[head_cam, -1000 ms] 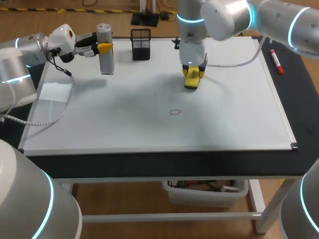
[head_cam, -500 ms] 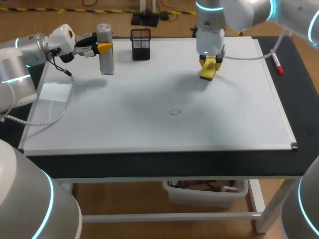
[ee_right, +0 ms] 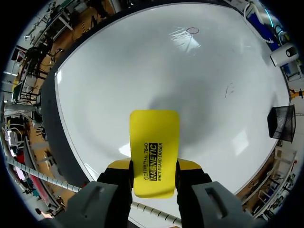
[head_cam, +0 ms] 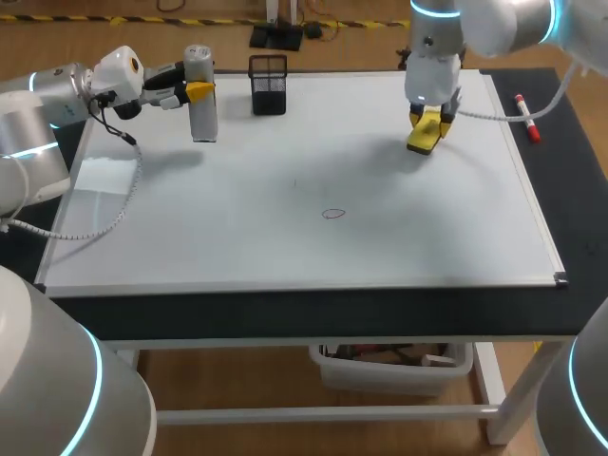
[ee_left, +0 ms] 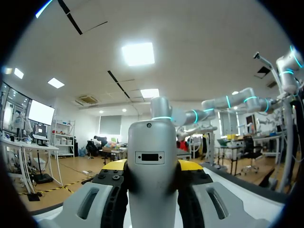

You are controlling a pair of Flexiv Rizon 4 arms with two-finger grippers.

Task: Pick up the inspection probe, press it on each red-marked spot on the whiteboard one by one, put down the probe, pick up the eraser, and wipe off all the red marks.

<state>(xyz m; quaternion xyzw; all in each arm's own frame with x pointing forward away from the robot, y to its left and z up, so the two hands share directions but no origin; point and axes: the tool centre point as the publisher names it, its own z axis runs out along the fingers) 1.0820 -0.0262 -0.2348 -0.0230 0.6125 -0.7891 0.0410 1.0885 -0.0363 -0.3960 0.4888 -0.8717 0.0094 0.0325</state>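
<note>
The grey cylindrical probe (head_cam: 201,114) is held upright in the air over the whiteboard's (head_cam: 237,237) back left, with my left gripper (head_cam: 197,91) shut on its upper part. In the left wrist view the probe (ee_left: 152,156) fills the gap between the fingers of that gripper (ee_left: 151,172). My right gripper (head_cam: 427,122) is shut on the yellow eraser (head_cam: 424,136), held low over the board's back right. In the right wrist view the eraser (ee_right: 154,142) sticks out ahead of the gripper (ee_right: 154,167). A small red oval mark (head_cam: 332,214) lies near the board's middle, also as the red mark (ee_right: 192,31).
A black mesh pen holder (head_cam: 269,84) stands at the board's back edge, right of the probe. A red marker (head_cam: 527,118) lies on the dark table right of the board. A faint thin stroke (head_cam: 294,183) shows on the board.
My right arm has carried the eraser to the right and toward the back, from the board's middle rear to its back right. The left arm and probe have kept still.
</note>
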